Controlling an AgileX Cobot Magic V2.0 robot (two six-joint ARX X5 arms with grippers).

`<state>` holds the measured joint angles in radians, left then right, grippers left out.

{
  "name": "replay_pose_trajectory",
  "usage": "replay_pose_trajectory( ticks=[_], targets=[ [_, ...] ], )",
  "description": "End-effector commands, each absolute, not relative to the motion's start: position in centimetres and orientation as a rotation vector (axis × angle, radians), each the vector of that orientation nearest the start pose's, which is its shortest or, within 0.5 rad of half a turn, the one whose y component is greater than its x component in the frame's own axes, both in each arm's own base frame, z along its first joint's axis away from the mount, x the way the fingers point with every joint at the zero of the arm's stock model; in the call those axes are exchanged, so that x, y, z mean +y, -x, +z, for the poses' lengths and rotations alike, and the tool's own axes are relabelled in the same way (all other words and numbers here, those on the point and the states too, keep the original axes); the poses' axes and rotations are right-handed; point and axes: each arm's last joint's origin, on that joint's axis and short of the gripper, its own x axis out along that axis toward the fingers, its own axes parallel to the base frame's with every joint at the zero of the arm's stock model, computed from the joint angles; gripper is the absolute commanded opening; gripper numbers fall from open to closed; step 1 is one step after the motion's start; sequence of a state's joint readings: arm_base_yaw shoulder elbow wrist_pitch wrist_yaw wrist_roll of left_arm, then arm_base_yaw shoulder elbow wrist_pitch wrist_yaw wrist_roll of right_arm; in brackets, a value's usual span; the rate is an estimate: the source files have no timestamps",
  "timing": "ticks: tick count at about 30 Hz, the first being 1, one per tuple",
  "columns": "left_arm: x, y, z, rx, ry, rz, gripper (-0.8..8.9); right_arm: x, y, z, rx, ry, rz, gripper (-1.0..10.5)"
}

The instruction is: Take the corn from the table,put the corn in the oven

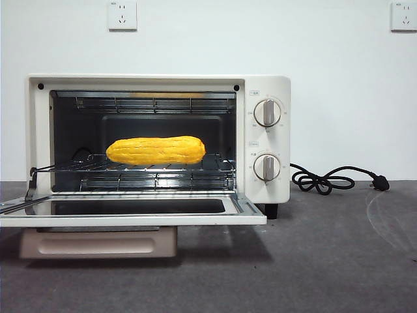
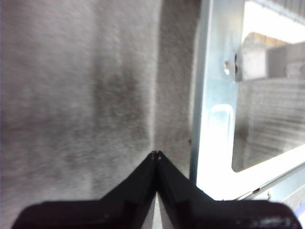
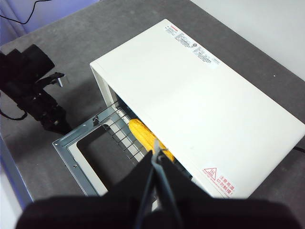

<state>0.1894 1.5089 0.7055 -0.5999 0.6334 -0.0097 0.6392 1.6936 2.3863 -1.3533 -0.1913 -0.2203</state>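
We see the corn (image 1: 156,150) lying on the wire rack (image 1: 130,171) inside the open oven (image 1: 270,147). The right gripper (image 3: 156,155), jaws closed and empty, hangs above it; the left gripper (image 2: 156,155), pinched together, sits beside the lowered door (image 2: 212,119).

The corn (image 1: 156,150) lies on the open oven (image 1: 270,88) rack (image 1: 133,172)

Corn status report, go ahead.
Corn lying on the wire rack inside the oven, door down. Left claw shut, beside the door. Right claw shut, above the oven. Nothing blocking.
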Motion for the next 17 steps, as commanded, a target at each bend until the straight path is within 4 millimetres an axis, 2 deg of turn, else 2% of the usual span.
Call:
replay_pose_trajectory(
  ticks=[1,7,17],
  targets=[
    [2.29,-23.06,13.91,1.317,0.576,-0.406,-0.08,17.06,-22.01,50.67,0.602,0.347,0.873,-0.1],
    [1.86,-23.08,14.20,1.272,0.670,-0.545,-0.08,17.24,-21.81,50.71,0.606,0.307,0.967,-0.1],
    [1.82,-23.15,14.43,1.266,0.693,-0.571,-0.08,17.36,-21.70,50.67,0.636,0.243,1.003,-0.1]
  ],
)
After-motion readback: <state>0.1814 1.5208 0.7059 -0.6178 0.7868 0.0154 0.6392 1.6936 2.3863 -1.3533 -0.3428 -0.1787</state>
